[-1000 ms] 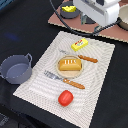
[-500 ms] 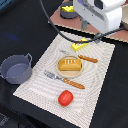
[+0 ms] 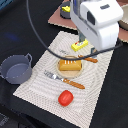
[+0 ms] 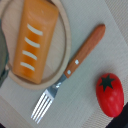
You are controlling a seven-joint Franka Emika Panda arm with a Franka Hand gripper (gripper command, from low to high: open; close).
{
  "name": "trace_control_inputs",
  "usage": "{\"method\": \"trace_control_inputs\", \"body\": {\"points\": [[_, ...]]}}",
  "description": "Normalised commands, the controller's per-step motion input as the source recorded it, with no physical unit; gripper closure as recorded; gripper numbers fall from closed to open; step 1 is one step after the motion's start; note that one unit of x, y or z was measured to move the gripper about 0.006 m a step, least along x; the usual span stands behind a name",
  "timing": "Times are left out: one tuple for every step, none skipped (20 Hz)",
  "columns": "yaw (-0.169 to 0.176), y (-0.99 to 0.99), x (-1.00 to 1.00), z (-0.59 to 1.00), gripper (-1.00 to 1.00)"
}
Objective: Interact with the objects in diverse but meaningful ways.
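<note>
Grey-blue, the pot (image 3: 16,69) sits on the dark table (image 3: 20,30) at the exterior view's left, just off the striped mat (image 3: 95,92). On the mat, moving right, a fork (image 3: 64,79) with a wooden handle lies beside a round wooden board (image 3: 70,73) that carries the bread (image 3: 69,66). Below them, near the mat's front edge, rests the tomato (image 3: 65,98), apart from the fork. Beyond the board lies a knife (image 3: 85,58), and behind it the butter (image 3: 79,45), partly hidden by the arm (image 3: 97,22) hanging over the mat's far right. Cheese (image 3: 65,8) sits at the back in a dark pot on a brown surface. The gripper's jaws stand wide open. The wrist view shows bread (image 4: 34,41) on the board (image 4: 59,54), then the fork (image 4: 70,68), then the tomato (image 4: 109,94).
</note>
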Motion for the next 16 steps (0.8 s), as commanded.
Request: {"method": "trace_control_inputs", "body": {"points": [[0.017,-0.93,0.25,0.00,-1.00],[0.042,-0.90,0.29,0.00,-1.00],[0.042,-0.90,0.29,0.00,-1.00],[0.042,-0.90,0.28,0.00,-1.00],[0.046,-0.89,0.24,0.00,-1.00],[0.075,-0.86,0.21,-0.02,-1.00],[0.102,-0.82,0.21,-0.04,-1.00],[0.141,-0.75,0.15,-0.05,-1.00],[0.180,-0.69,0.09,-0.07,-1.00],[0.188,-0.68,0.09,-0.04,-1.00],[0.191,-0.67,0.09,-0.05,-1.00],[0.190,-0.69,0.15,-0.05,-1.00],[0.170,-0.72,0.19,-0.04,-1.00],[0.135,-0.77,0.25,-0.03,-1.00],[0.089,-0.78,0.29,-0.04,-1.00],[0.056,-0.75,0.27,-0.07,-1.00]]}}
